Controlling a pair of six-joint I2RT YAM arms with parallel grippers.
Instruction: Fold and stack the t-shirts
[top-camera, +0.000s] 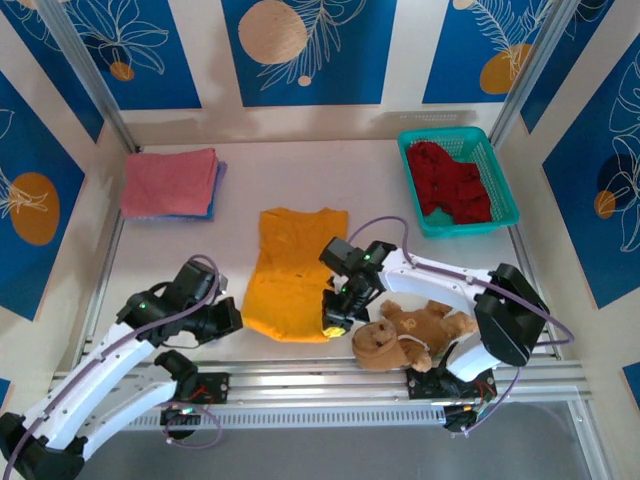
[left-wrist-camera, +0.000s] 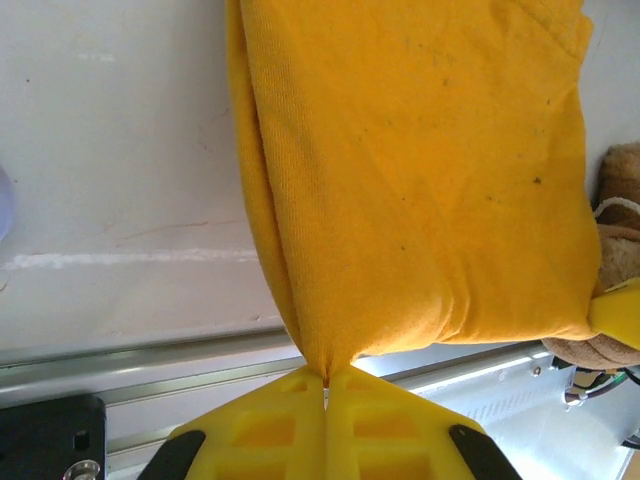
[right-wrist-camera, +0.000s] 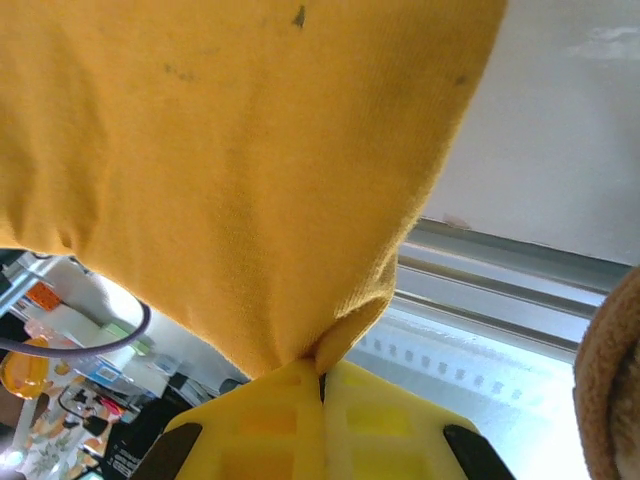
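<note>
One dark red t-shirt (top-camera: 452, 185) lies in the basket (top-camera: 441, 134)

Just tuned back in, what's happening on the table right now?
Both arms are on the orange shirt: the left tool and right tool are each shut on a near corner of it. A pink shirt lies folded on a blue shirt at the far left. The red shirt sits crumpled in the basket; a teddy lies by the right arm.
</note>
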